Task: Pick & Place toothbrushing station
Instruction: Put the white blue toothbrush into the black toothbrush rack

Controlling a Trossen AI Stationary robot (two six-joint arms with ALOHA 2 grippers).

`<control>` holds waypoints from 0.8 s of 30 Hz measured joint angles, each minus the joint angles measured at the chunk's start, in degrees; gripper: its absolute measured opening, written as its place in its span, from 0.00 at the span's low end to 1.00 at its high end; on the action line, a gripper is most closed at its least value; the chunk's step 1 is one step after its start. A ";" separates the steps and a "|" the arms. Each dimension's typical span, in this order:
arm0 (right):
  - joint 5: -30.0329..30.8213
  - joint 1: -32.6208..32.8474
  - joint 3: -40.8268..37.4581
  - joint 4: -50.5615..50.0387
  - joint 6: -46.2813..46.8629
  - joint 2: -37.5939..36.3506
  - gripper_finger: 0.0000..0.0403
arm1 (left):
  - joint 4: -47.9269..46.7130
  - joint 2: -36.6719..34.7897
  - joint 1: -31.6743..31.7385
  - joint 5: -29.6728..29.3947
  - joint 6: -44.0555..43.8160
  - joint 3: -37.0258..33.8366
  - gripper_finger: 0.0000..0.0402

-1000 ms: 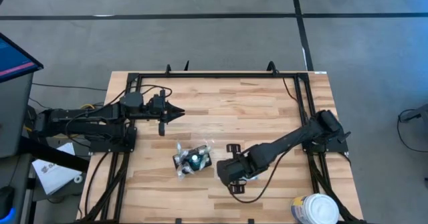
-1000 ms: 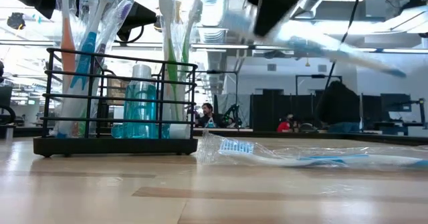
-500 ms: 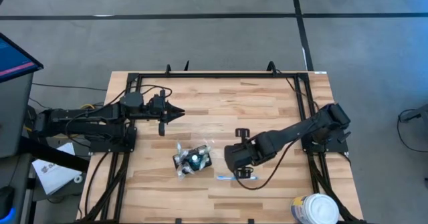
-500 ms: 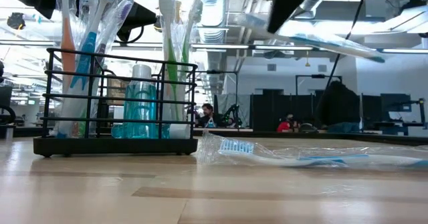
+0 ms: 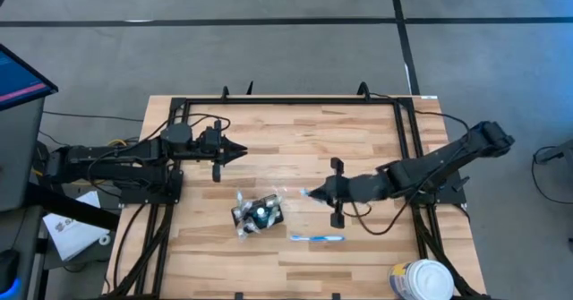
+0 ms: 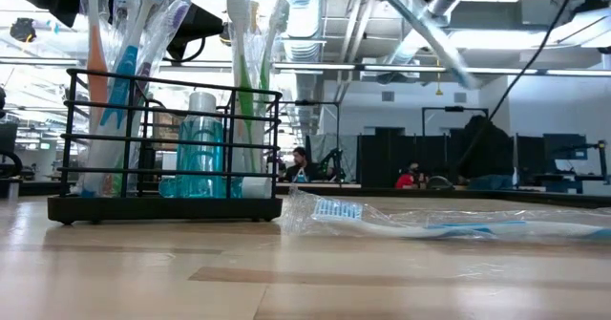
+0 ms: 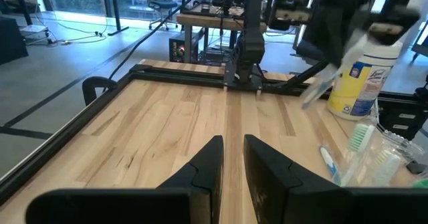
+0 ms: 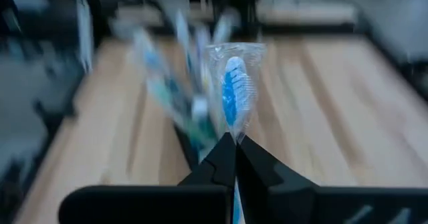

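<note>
- Since the earlier frame, the right pincer (image 5: 307, 192) is being swung away from the counter's (image 5: 358, 134) near edge toward the middle, and a wrapped toothbrush (image 8: 235, 97) is being carried in its clenched fingers.
- Another wrapped toothbrush (image 5: 316, 238) is being left flat on the counter.
- The toothbrushing station (image 5: 258, 214) is being kept upright near the counter's middle, just beside the right pincer's tip.
- The left pincer (image 5: 243, 152) is being held nearly closed, empty, at the left side.

Pale wooden table (image 5: 295, 139), bearing toothbrushing station (image 5: 258, 214); wrapped toothbrush (image 5: 317, 238) just beside station, white tub (image 5: 421, 280) well apart.
</note>
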 joint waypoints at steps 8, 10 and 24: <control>-0.03 -1.08 -9.54 33.13 -9.24 0.10 0.00 | -0.11 0.01 0.00 0.00 0.00 0.00 0.13; -0.08 -1.04 -9.65 35.83 -10.41 2.34 0.00 | -0.10 0.01 0.00 0.00 0.00 0.00 0.13; -4.62 -1.73 -9.63 53.61 -16.17 12.10 0.00 | -0.07 0.01 0.02 0.02 0.00 0.00 0.13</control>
